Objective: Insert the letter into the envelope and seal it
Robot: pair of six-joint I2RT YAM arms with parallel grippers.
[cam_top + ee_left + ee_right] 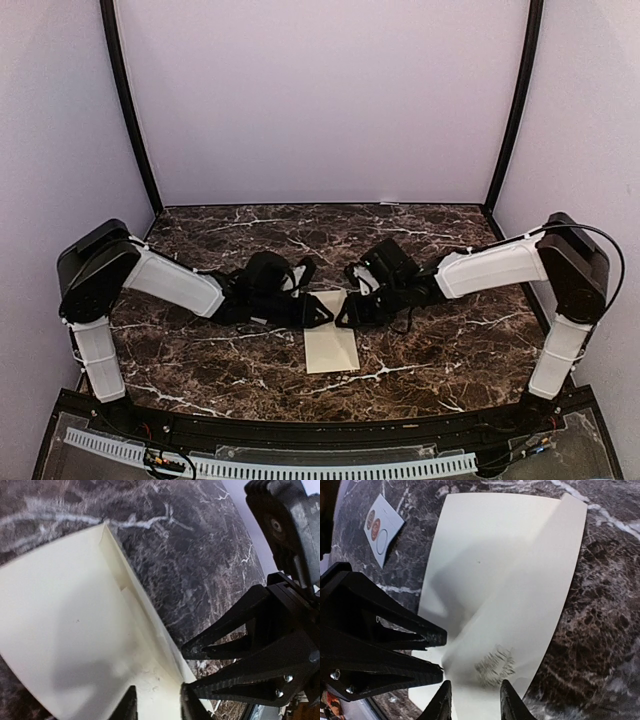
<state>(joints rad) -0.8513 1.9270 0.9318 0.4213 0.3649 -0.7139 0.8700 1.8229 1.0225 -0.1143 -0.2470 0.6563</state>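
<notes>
A plain cream envelope (332, 350) lies flat on the marble table, its far end under both grippers. My left gripper (157, 702) stands open, fingertips apart over the envelope (65, 630) beside its folded flap edge (135, 600). My right gripper (474, 700) is also open, its tips either side of a grey scuffed patch (495, 667) on the flap (530, 605) of the envelope (485, 555). The two grippers (315, 312) (350, 312) nearly touch tip to tip. The letter is hidden from view.
A small sticker sheet (382, 527) with round seals lies on the marble to the left of the envelope. Dark marble table (450, 340) surrounds the envelope, with purple walls on three sides and the arm bases along the near edge.
</notes>
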